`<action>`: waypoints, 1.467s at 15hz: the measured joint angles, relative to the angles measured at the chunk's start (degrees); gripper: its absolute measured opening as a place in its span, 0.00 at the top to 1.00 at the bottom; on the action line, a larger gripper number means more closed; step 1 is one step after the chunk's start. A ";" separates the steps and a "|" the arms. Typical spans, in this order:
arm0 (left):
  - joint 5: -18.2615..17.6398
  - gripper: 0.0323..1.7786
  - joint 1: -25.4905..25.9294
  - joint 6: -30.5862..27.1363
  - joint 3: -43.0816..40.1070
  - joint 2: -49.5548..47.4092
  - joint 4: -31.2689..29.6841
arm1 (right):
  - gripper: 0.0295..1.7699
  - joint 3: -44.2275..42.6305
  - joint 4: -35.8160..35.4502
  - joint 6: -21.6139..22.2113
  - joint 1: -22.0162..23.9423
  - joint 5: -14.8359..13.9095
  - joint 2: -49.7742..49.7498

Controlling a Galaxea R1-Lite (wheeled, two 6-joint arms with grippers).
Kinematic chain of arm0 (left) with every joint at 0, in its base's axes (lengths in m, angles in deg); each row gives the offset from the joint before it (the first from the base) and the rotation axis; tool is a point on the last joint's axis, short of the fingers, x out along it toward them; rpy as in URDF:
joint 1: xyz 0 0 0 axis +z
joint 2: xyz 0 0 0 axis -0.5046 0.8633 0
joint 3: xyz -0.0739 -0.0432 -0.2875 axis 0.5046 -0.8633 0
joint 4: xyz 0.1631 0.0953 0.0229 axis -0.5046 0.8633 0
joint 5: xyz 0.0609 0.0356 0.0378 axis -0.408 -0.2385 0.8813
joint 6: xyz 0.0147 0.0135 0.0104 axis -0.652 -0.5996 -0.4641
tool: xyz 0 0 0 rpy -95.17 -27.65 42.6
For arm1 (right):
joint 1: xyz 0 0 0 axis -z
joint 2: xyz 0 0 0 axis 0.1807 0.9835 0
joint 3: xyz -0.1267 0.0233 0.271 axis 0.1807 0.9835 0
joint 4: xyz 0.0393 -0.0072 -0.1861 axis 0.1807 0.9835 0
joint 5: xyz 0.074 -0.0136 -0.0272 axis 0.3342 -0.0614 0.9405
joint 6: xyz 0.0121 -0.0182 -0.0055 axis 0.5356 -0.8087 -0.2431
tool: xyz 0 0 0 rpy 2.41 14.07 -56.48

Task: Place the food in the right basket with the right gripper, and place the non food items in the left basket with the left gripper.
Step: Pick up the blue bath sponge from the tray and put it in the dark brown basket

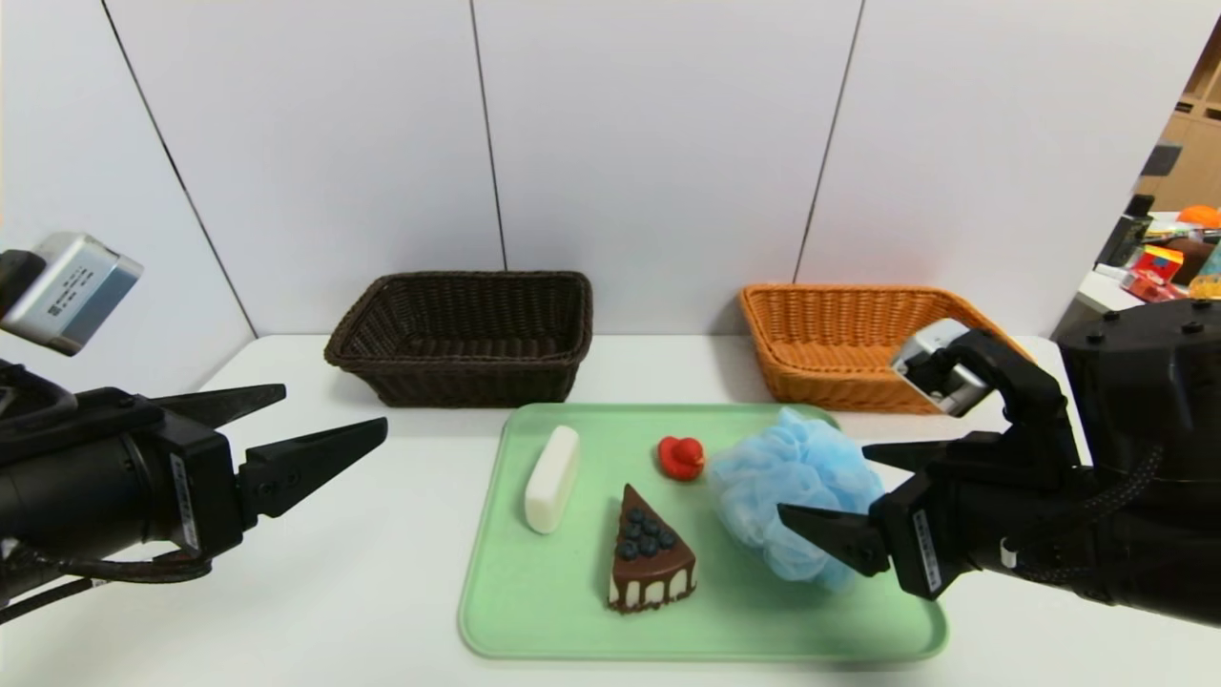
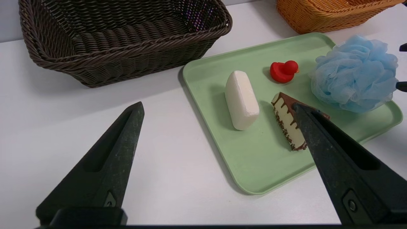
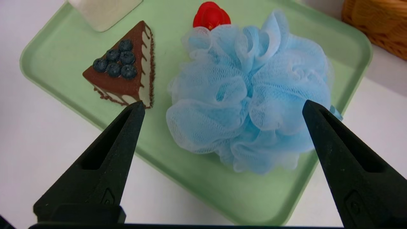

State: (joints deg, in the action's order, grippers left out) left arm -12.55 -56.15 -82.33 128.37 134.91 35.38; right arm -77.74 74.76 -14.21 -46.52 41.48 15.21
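Observation:
On a green tray (image 1: 534, 620) lie a chocolate cake slice (image 1: 651, 553) with blueberries, a white soap bar (image 1: 552, 479), a red duck toy (image 1: 681, 457) and a light-blue bath puff (image 1: 792, 487). Behind the tray stand the dark brown left basket (image 1: 463, 334) and the orange-tan right basket (image 1: 839, 343), both empty as far as I can see. My left gripper (image 1: 329, 415) hovers open over the table, left of the tray. My right gripper (image 1: 825, 487) hangs open at the tray's right side, right beside the puff (image 3: 251, 92), holding nothing. The cake (image 3: 124, 68) sits beside one fingertip.
A white wall runs close behind the baskets. Bare white tabletop (image 1: 362, 572) lies left of the tray and along its front edge. A cluttered shelf (image 1: 1169, 253) shows at the far right, off the table.

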 joint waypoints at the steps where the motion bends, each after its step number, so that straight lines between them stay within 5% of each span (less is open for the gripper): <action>1: -0.01 0.05 0.00 -0.02 0.00 -0.20 0.00 | 0.03 0.23 -0.45 -0.39 0.01 0.00 0.89; 22: -0.74 0.05 -0.11 -0.18 -0.50 -0.39 -0.17 | 0.03 4.14 -8.14 -6.58 1.08 0.13 9.72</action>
State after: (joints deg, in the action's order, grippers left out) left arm -13.29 -56.26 -82.51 127.87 134.52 35.21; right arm -73.60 66.61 -20.79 -45.43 41.62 24.92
